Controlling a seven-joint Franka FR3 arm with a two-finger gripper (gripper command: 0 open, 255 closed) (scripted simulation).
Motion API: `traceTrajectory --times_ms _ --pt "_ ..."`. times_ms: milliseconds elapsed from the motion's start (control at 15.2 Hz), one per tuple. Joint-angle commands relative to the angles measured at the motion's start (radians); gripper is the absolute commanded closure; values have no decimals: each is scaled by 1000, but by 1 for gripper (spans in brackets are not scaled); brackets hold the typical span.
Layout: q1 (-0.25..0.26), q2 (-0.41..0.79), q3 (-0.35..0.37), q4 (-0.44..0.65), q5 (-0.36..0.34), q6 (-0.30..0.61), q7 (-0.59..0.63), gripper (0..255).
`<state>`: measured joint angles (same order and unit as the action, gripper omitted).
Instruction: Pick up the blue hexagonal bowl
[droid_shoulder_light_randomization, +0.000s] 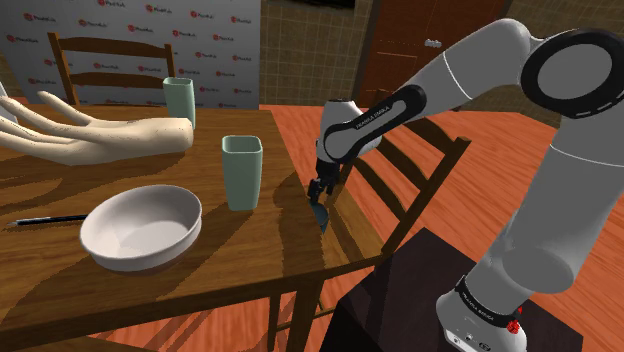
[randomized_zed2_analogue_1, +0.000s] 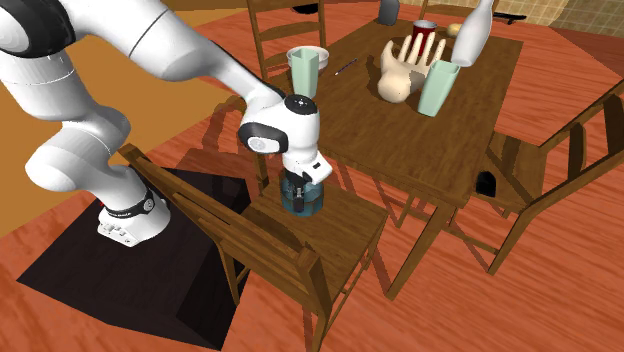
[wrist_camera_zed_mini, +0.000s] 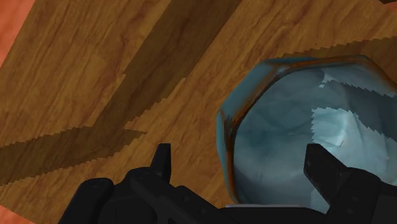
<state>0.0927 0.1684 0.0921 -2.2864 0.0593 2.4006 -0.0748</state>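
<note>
Centre-frame on a chair seat (randomized_zed2_analogue_1: 345, 225) sits the empty blue hexagonal bowl (randomized_zed2_analogue_1: 302, 203). Its rim lies between the released, parted fingers (wrist_camera_zed_mini: 162, 162).

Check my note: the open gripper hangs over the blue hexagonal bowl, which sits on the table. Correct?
Wrong in one respect: the blue hexagonal bowl sits on the wooden chair seat beside the table, not on the table, as the second exterior view shows. The open gripper does hang over it.
</note>
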Motion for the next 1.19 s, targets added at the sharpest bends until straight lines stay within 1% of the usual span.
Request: traceTrajectory --times_ms 0,396,594,660,1122 --pt "4 53 2 31 -1 24 4 0" --pt "6 120 0 25 -5 97 4 0" --pt "6 127 0 25 -6 104 4 0" --pt "6 126 0 24 -6 104 3 255" --pt "6 126 0 24 -6 104 3 255"
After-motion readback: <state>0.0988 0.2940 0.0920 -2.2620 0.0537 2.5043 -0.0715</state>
